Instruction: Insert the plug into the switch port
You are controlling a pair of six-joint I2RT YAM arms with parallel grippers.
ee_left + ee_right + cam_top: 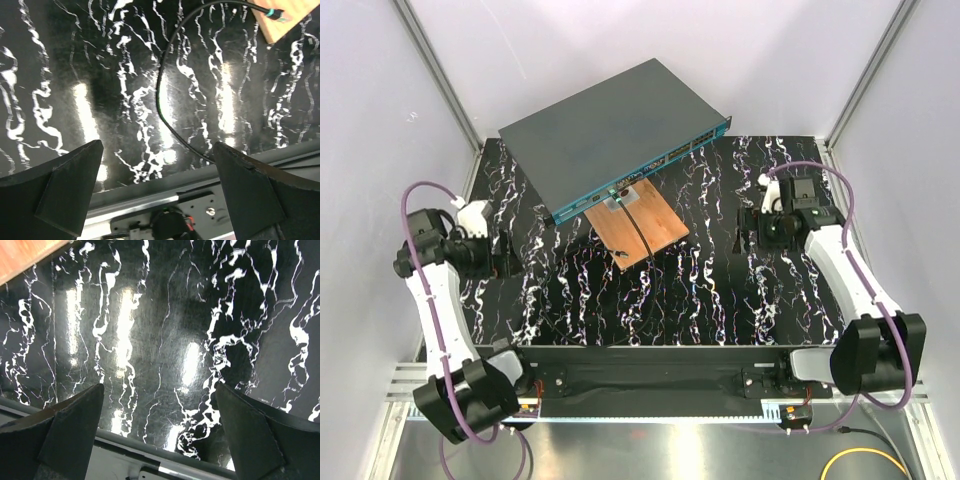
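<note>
On the left, our left hand [156, 150] is released, its jaws spread wide above the black marbled tabletop [720, 300] with nothing between them. Moving right, a thin black cable [159, 95] curves up from the near edge of the tabletop and ends in the plug [274, 13], whose teal-tipped end rests on the near corner of the copper-brown board [665, 228]. Just behind the board sits the switch [610, 130], a flat dark grey box set at an angle, its teal front face [642, 168] with its ports turned toward the board. A dark line crosses the board towards that face; we cannot tell whether it is a second lead. On the far right our right hand [160, 390] is likewise released and empty, well apart from both plug and switch. As we judge it, the task is not yet under way: the plug lies loose and ungrasped, outside any port. Everything is left to do: picking up the plug, lining it up with a port, and pushing it home
</note>
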